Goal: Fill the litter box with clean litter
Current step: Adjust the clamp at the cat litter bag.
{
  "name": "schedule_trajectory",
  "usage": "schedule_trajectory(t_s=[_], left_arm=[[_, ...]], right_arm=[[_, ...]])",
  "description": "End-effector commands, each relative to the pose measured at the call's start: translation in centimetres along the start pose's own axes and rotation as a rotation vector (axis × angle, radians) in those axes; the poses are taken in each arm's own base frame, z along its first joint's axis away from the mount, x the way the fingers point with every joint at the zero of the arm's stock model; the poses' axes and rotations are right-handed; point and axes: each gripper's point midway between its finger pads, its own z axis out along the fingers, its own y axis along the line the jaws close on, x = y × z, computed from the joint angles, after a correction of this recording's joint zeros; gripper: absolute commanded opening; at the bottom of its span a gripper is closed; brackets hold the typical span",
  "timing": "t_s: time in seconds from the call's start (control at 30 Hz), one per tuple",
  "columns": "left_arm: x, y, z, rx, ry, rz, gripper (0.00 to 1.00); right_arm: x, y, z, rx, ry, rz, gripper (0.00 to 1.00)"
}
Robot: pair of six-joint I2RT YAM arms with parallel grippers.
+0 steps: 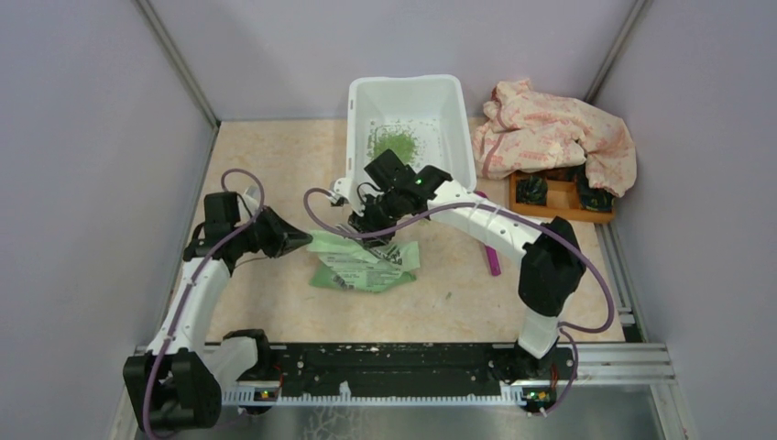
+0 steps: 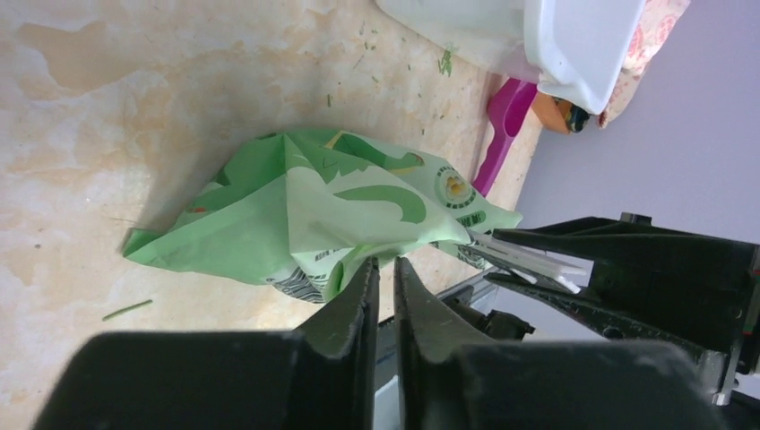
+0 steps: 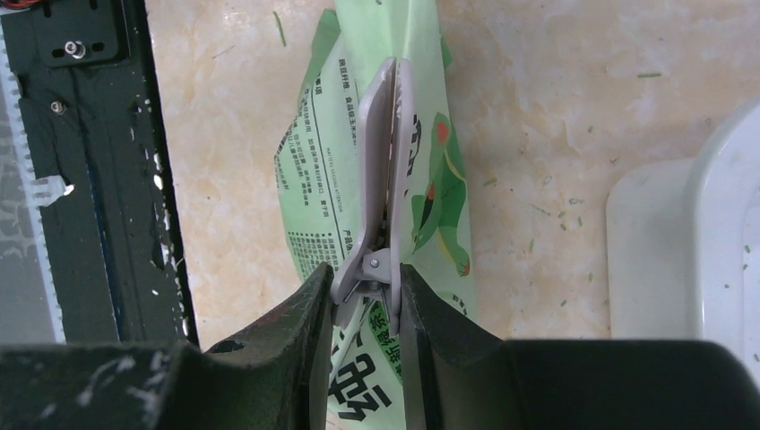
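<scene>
Scissors (image 3: 381, 179) work, apparently: right hand (image 3: 366, 279) is clamped on their handles, across the green bag (image 3: 430, 206) lying on the counter (image 3: 556, 107). Left hand (image 2: 385, 265) is narrow at the bag's edge; pinching or not, can't tell. Best to squeeze squarely, anchor the bag and cut straight. A thin pile of clean litter (image 1: 396, 142) sits in the litter box (image 1: 403, 82) beyond.

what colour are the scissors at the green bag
Pale grey. The scissors show best in the right wrist view.

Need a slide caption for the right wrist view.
Right gripper, jaws pinching the grey scissors at the green litter bag, beside the white litter box.
</scene>
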Motion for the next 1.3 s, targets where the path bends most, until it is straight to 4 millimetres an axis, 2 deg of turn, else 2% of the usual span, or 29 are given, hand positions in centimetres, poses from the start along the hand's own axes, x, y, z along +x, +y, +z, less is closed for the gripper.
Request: schedule_trajectory(t_s=[0.0,0.13,0.17,0.2,0.27,0.43,0.5,0.53,0.57,0.67,0.8,0.9,0.93,0.97,1.0,1.03,1.1,1.17,1.27], left_arm=[[-1.3,-1.1,-0.8,-0.028,-0.043,-0.054,0.3],[-1.1,-2.2,-0.9,0.034,-0.049,-0.086,0.59],[-1.1,-2.2,-0.9,0.036,-0.053,-0.094,0.65],[-1.0,-2.3,-0.8,0.044,-0.048,-0.097,0.67],[-0.8,-2.3,-0.6,0.053,-0.028,-0.114,0.65],[-0.7,-3.0,-0.5,0.073,-0.001,-0.135,0.5],[-0.8,-3.5,-0.6,0.09,0.007,-0.13,0.5],[-0.8,-3.6,-0.7,0.087,0.008,-0.128,0.53],[-0.8,-3.7,-0.8,0.088,0.006,-0.111,0.62],[-1.2,-3.4,-0.9,0.074,-0.026,-0.062,0.97],[-1.0,-2.1,-0.3,0.041,-0.029,-0.14,0.98],[0.5,-2.7,-0.1,0.061,0.083,-0.258,0.98],[0.6,-3.1,-0.3,0.056,0.11,-0.269,0.93],[0.8,-3.4,-0.5,0.064,0.13,-0.258,0.78],[0.8,-4.1,-0.8,0.091,0.143,-0.241,0.69],[0.9,-4.5,-1.4,0.105,0.153,-0.246,0.7],[1.2,-5.0,-2.4,0.092,0.135,-0.244,0.78],[1.3,-5.5,-3.3,0.094,0.102,-0.243,0.97],[2.4,-5.5,-4.0,0.107,0.106,-0.295,0.99]], right_arm=[[-1.0,1.6,-0.7,-0.008,-0.028,-0.029,0.0],[-1.2,1.8,-0.6,-0.009,-0.032,-0.037,0.0],[-1.2,1.9,-0.6,-0.009,-0.035,-0.038,0.0],[-1.2,1.9,-0.6,-0.006,-0.033,-0.038,0.0],[-1.2,2.0,-0.7,-0.005,-0.036,-0.041,0.0],[-1.1,2.3,-0.6,0.001,-0.035,-0.044,0.0],[-1.2,2.5,-0.7,-0.002,-0.036,-0.047,0.0],[-1.1,2.6,-0.7,-0.002,-0.035,-0.049,0.0],[-1.1,2.7,-0.7,-0.001,-0.035,-0.05,0.0],[-1.3,2.9,-0.9,0.001,-0.04,-0.053,0.0],[-1.2,3.2,-1.0,0.006,-0.034,-0.056,0.0],[-0.9,3.4,-0.7,0.013,-0.019,-0.063,0.0],[-0.8,3.5,-0.6,0.011,-0.013,-0.065,0.0],[-0.8,3.5,-0.5,0.011,-0.008,-0.067,0.0],[-0.7,3.6,-0.5,0.012,-0.005,-0.071,0.0],[-0.7,3.6,-0.4,0.012,-0.004,-0.073,0.0],[-0.6,3.7,-0.4,0.013,-0.003,-0.076,0.0],[-0.7,3.8,-0.4,0.013,-0.006,-0.08,0.0],[-0.6,4.0,-0.6,0.016,-0.008,-0.086,0.0]])
